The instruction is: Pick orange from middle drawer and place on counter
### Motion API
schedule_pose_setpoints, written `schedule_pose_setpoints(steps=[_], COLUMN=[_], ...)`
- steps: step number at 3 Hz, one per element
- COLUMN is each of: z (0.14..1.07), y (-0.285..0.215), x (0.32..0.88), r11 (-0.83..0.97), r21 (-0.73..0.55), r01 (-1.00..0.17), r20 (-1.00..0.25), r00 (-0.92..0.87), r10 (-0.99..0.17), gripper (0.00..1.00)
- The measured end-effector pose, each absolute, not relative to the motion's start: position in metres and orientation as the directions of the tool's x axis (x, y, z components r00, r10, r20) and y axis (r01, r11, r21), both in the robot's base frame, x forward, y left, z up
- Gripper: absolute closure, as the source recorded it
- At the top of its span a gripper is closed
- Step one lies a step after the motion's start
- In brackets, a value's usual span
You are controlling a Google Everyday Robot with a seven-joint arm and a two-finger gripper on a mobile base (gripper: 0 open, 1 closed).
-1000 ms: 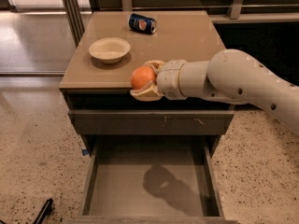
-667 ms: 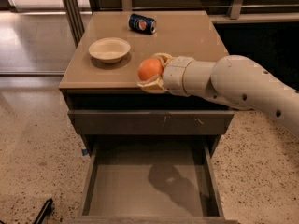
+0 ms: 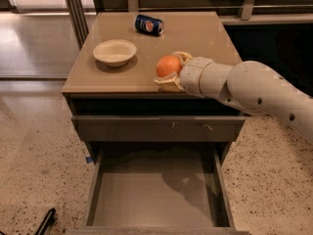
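Note:
My gripper [image 3: 171,70] is shut on the orange [image 3: 167,66], a small round orange fruit. It holds the orange over the front part of the glossy tan counter [image 3: 195,38], close to the surface; whether it touches I cannot tell. My white arm reaches in from the right. The middle drawer [image 3: 154,197] stands pulled open below, its flat grey-brown bottom bare, with my arm's shadow on it.
A cream bowl [image 3: 115,52] sits on the counter's left side. A blue soda can [image 3: 149,25] lies on its side at the back. The closed grey drawer front [image 3: 156,129] is just under the counter. Speckled floor surrounds the cabinet.
My gripper has carried the orange up and further back over the counter, away from the front edge.

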State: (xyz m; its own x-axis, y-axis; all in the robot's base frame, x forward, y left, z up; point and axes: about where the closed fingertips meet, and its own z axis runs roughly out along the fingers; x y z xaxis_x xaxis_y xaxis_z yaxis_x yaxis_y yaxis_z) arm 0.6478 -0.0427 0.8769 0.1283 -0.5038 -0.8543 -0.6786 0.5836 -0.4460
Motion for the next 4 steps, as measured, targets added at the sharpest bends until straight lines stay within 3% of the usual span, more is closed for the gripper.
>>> schedule_pose_setpoints(steps=[4], z=[0.889], y=[-0.063], x=[0.743], r11=[0.575], r21=[-0.406], r01=[-0.710], r20=[-0.886], r00=[0.150], r10=[-0.439], gripper=[1.00])
